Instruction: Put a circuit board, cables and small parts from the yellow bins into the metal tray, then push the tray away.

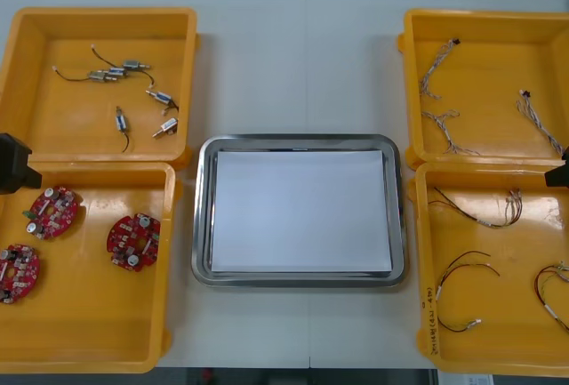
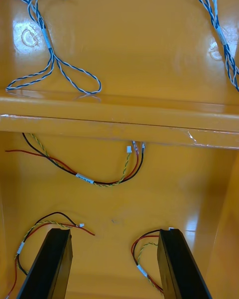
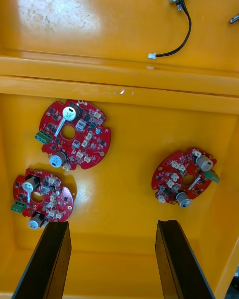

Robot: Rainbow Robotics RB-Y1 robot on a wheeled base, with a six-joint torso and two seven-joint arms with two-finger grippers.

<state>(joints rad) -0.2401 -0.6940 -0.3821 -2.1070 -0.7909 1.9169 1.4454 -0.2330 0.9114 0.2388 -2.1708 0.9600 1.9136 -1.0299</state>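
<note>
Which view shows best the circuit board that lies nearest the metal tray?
The left wrist view: the circuit board lies close, beyond the open left pincer, its components distinct. The front view shows it small, in the near left yellow bin. The right wrist view looks at cables.

Left gripper [image 3: 113, 224]: two flat black fingers [image 3: 45, 264], slab-shaped and matte, widening from squared tips. Right gripper [image 2: 115, 230]: two black fingers [image 2: 181, 264] of the same slab form, with a faint sheen along the edges. From above, the left arm [image 1: 13, 163] is a black angular block at the tabletop's left edge, and the right arm [image 1: 560, 174] is a small black wedge at its right edge.
</note>
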